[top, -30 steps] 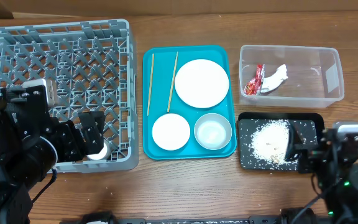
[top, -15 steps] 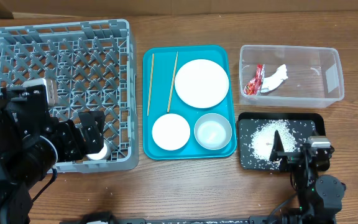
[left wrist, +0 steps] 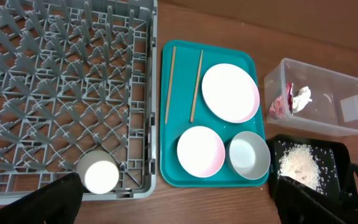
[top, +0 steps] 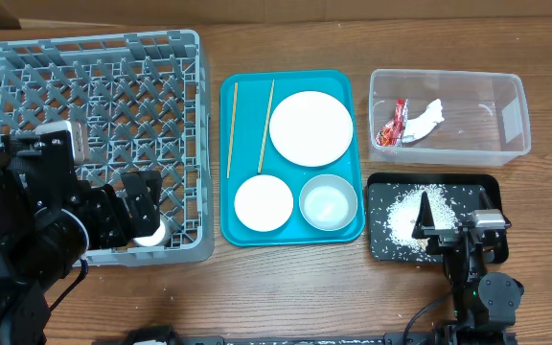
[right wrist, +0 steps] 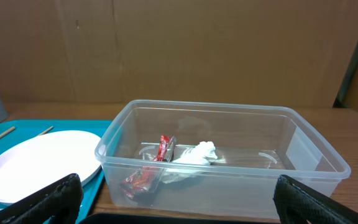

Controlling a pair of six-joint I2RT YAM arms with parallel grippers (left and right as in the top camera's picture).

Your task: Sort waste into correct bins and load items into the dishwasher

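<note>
The grey dishwasher rack [top: 84, 105] stands at the left, with the small white cup [top: 151, 233] in its front right corner. My left gripper [top: 127, 209] hangs open and empty above that corner; the cup also shows in the left wrist view [left wrist: 100, 176]. The plate [top: 310, 127], two bowls [top: 264, 203] [top: 328, 202] and two chopsticks [top: 231, 127] lie on the teal tray. The clear tub [top: 506, 144] holds the red wrapper [top: 392, 125] and the tissue [top: 427, 117]. Rice [top: 405, 218] lies in the black tray [top: 377, 251]. My right gripper [top: 456, 218] is open and empty over that tray.
The teal tray [top: 290, 235] lies between the rack and the two bins. In the right wrist view the tub [right wrist: 229, 186] is straight ahead, with the plate [right wrist: 36, 165] to its left. A brown cardboard wall [right wrist: 179, 50] stands behind the table.
My right arm has come down and swung left, so its open fingers now point over the black tray. My left arm has not moved.
</note>
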